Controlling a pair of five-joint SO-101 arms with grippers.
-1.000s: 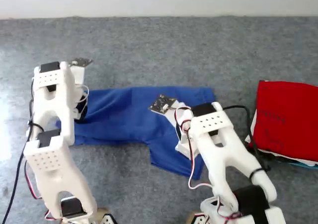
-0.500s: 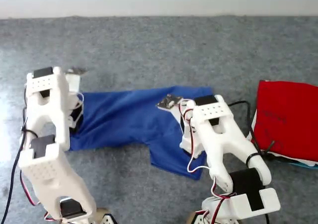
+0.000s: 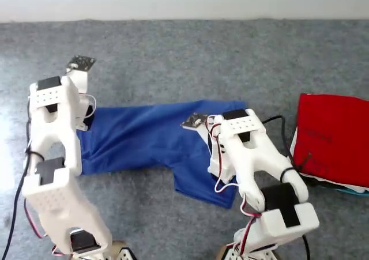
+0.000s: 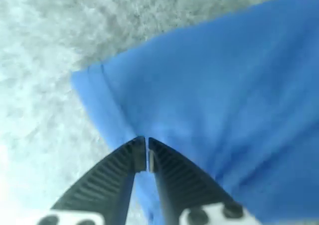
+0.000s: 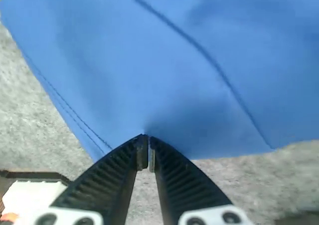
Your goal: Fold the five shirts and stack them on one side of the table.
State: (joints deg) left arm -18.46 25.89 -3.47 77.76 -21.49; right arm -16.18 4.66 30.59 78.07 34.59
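Two thin, closed pinches, left end effector [image 4: 146,157] at nine o'clock, right end effector [image 5: 145,152] at three, might slip off my blue fabric shirt [image 3: 144,139].

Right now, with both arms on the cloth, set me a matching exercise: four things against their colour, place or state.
Things:
1 blue shirt
2 red shirt
3 left gripper
4 table

Descriptions:
A grey surface
B folded, at the table's right side
C shut on the blue shirt
D stretched across the table's middle

Pairs: 1-D, 2-B, 3-C, 4-A
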